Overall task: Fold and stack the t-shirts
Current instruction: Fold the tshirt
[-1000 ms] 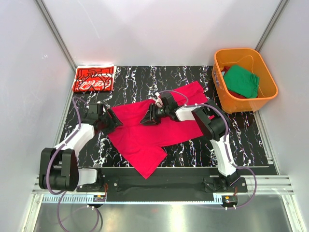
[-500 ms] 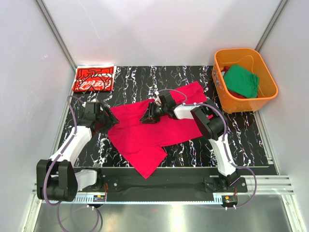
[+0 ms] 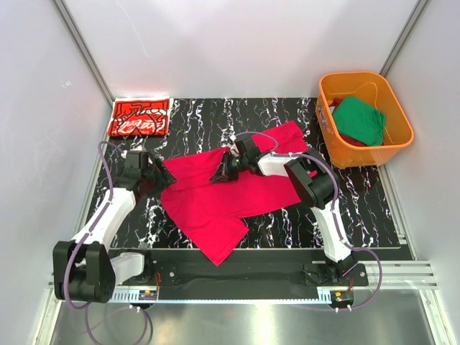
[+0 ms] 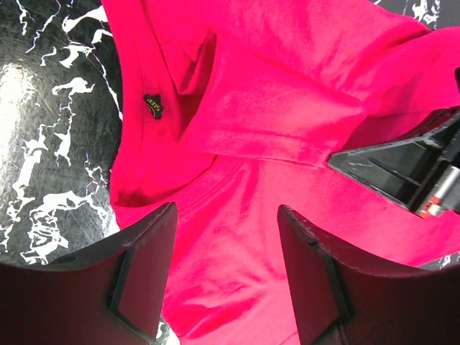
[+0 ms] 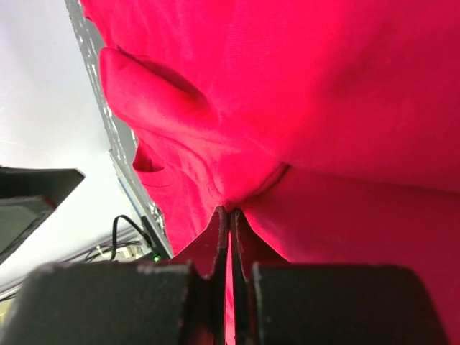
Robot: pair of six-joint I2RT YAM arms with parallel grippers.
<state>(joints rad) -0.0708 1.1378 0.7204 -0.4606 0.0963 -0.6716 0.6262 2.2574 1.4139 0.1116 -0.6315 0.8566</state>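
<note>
A plain crimson t-shirt [image 3: 215,205] lies spread and rumpled across the middle of the black marbled table. My right gripper [image 3: 218,175] is shut on a raised fold of it near the upper edge; in the right wrist view the cloth [image 5: 323,108] is pinched between the closed fingertips of that gripper [image 5: 231,210]. My left gripper [image 3: 164,176] hovers open over the shirt's left side; the collar label [image 4: 152,105] shows ahead of this gripper [image 4: 226,215]. A folded red t-shirt with white print [image 3: 140,117] sits at the back left. A green t-shirt [image 3: 359,118] lies in the tub.
The orange plastic tub [image 3: 402,144] stands at the back right, on the table's corner. White enclosure walls close in the sides and back. The right gripper's black fingers [image 4: 402,172] show at the right of the left wrist view.
The right gripper has closed on a fold of the crimson shirt and shifted slightly left. The left gripper has drawn a little to the left, still open.
</note>
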